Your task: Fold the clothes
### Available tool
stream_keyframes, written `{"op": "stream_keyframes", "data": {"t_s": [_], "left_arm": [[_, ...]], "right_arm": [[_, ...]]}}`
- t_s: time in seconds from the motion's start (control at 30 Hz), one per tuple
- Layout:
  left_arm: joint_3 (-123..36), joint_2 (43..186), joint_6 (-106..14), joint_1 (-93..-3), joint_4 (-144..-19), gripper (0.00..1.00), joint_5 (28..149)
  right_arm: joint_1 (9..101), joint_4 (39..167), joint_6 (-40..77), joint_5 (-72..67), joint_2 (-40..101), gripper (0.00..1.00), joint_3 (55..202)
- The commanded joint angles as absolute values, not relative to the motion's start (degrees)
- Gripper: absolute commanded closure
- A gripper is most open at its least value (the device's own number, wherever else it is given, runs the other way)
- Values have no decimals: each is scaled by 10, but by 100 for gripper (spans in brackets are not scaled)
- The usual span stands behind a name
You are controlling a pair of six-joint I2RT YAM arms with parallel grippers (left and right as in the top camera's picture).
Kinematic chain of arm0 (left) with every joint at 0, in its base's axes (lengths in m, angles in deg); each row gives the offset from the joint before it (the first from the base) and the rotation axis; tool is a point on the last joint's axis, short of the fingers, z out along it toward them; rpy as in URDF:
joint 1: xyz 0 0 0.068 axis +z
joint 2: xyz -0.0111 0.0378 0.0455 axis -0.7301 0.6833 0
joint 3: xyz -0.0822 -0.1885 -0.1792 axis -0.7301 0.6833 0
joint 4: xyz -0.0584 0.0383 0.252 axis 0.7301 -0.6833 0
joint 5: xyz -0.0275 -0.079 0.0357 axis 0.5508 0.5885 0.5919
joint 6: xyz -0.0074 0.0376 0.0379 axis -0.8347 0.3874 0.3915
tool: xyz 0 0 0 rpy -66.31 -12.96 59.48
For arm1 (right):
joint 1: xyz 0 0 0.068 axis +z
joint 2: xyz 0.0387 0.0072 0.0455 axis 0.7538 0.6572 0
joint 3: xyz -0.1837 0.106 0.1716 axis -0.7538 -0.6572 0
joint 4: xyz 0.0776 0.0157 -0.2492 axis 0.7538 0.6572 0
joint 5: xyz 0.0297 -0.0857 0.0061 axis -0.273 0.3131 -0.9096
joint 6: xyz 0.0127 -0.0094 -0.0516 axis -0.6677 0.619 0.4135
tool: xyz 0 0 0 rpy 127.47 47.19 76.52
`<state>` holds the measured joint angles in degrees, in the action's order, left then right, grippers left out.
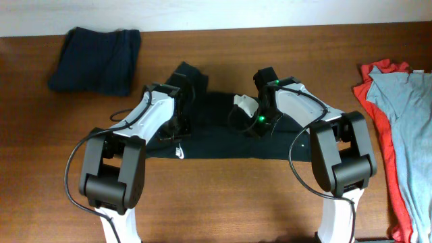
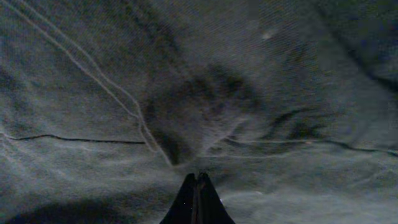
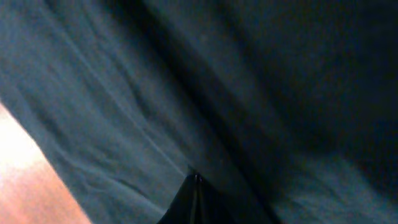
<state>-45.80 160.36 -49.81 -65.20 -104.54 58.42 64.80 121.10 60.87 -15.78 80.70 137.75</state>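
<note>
The left fingers (image 2: pixel 189 206) are pressed together, and a pucker of dark cloth rises straight off their tips, so I judge them clamped on a fold of the black T-shirt (image 1: pixel 216 138). The right fingers (image 3: pixel 186 206) are also together, with creases running in to their tips. They too look clamped on the shirt, though less plainly.

From above, both arms reach down onto the shirt. The left arm (image 1: pixel 177 127) is over the shirt's left part and the right arm (image 1: pixel 252 123) is just right of its middle. The shirt lies flat in the middle of the counter (image 1: pixel 223 202), its long axis running left to right. Its straight near edge runs between the two arm bases, and a sleeve (image 1: pixel 187 73) pokes out on the far side. Each arm holds its own half, and neither grip is at an outer end.

A small white mark (image 1: pixel 179 152) sits by the near edge, below the left arm. In the right wrist view, bare wood (image 3: pixel 18 163) shows just beside the cloth, so an edge lies close to that grip.

The best open room is the bare counter on the near side and a narrower strip on the far side. A dark navy garment (image 1: pixel 96 59) lies well apart at the far left. A red garment (image 1: pixel 374 101) with a grey-blue one (image 1: pixel 412 128) on top lies at the right edge, so a sideways fold has less room there.
</note>
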Motion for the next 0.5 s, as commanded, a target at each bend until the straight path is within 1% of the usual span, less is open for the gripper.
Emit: {"op": "stream_keyframes", "data": {"t_s": [0.0, 0.2, 0.37, 0.4, 0.43, 0.47], "left_arm": [[-436, 1611, -508, -651, -1034, 100, 566], [-418, 1611, -508, -651, -1020, 100, 565], [-418, 1611, -507, -651, -1020, 100, 562], [-418, 1611, -508, -651, -1022, 100, 539], [-417, 1611, -508, -651, -1023, 100, 526], [-417, 1611, -508, -651, -1023, 100, 516]], "right_arm": [[646, 1198, 576, -117, 811, 96, 1386], [646, 1185, 542, -86, 810, 96, 1403], [646, 1241, 540, -88, 807, 96, 1464], [646, 1275, 540, -87, 807, 95, 1488], [646, 1288, 540, -87, 807, 91, 1494], [646, 1303, 540, -87, 807, 90, 1498]]}}
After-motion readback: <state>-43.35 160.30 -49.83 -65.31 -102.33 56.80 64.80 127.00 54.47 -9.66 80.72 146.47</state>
